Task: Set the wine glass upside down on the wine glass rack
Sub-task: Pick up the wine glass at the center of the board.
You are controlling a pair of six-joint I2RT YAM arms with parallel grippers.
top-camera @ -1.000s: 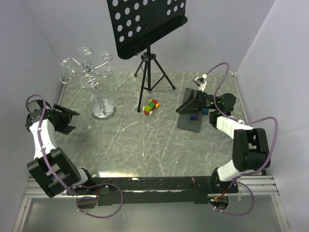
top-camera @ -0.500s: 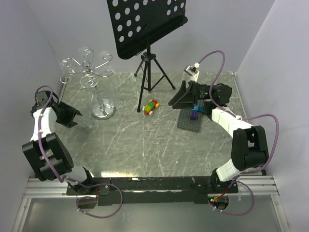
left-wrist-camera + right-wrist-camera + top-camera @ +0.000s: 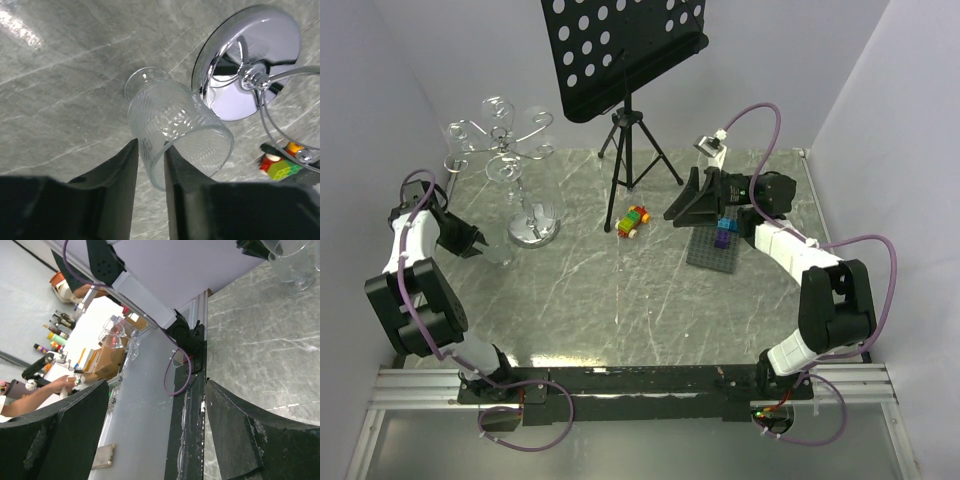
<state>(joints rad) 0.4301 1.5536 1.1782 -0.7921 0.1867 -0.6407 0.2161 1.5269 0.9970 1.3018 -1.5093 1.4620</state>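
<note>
Right next to the round base of the wine glass rack [image 3: 250,60], the wine glass [image 3: 175,135] is stood foot-down on the marble-look table [image 3: 620,300]. One side of its rim is tucked into the gap of the left gripper [image 3: 150,145]. Compared with a second ago, that gripper has been swung in from the table's edge and its jaws narrowed a lot. The right gripper [image 3: 692,203] has been lifted higher above the grey baseplate [image 3: 705,258] and toward the middle. The left jaws are now only slightly apart, with the glass wall between them, though whether it's actually pinched can't be told tbh. The right jaws are spread wide, with nothing held or touched.
</note>
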